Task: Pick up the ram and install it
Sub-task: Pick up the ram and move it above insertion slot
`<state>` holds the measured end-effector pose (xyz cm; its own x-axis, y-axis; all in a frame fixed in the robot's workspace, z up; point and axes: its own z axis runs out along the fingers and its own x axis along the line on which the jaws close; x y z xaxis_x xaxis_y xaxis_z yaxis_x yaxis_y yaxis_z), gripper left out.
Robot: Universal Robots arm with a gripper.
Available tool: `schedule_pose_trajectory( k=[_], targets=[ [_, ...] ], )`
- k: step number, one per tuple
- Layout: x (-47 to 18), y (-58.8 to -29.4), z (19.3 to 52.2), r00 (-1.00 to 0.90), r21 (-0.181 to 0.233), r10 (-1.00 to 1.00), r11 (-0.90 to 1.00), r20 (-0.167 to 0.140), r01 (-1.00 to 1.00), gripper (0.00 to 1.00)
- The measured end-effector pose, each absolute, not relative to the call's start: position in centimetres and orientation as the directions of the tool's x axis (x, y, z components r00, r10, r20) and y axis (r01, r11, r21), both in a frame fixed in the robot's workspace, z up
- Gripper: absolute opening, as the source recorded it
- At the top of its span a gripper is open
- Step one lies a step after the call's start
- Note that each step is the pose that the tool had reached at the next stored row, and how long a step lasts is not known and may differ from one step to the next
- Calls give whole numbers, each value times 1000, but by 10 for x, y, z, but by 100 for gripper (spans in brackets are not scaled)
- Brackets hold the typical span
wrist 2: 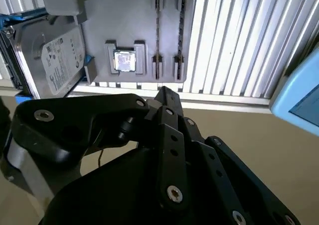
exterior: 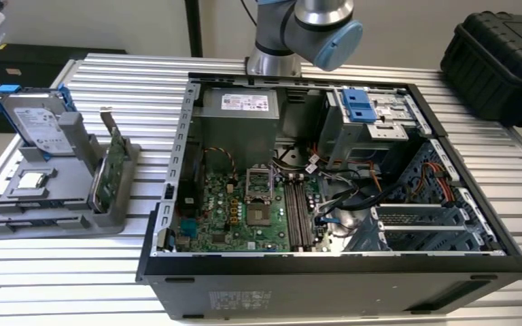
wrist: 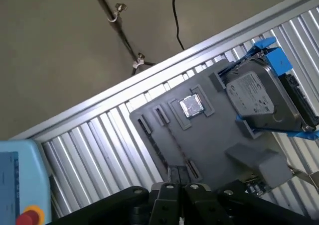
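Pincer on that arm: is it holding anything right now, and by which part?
It is holding nothing. In the second wrist view the pincer hangs above the gray holder tray, and its black fingers are shut with nothing between them.

A: Arm (exterior: pixel 308 27) in exterior view?
B: Cut by top edge. Black case (exterior: pixel 501 61) runs off exterior view's right.
A: Hard drive (wrist: pixel 254 98)?
B: Frame clipped at pic edge, first wrist view. Gripper (wrist: pixel 184 205) covers gray holder's (wrist: pixel 209 135) near end there. Green card (wrist: pixel 254 187) barely peeks past.
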<state>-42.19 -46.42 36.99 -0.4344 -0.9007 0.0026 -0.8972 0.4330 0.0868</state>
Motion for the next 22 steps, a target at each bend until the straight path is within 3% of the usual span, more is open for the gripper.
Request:
schedule_pose_trajectory(
  k=[16, 22],
  targets=[
    [-422, -464, 363, -255, 78, -967, 255, 11, -964, 0],
    [-422, -464, 360, -234, 29, -972, 234, 9, -972, 0]
  ],
)
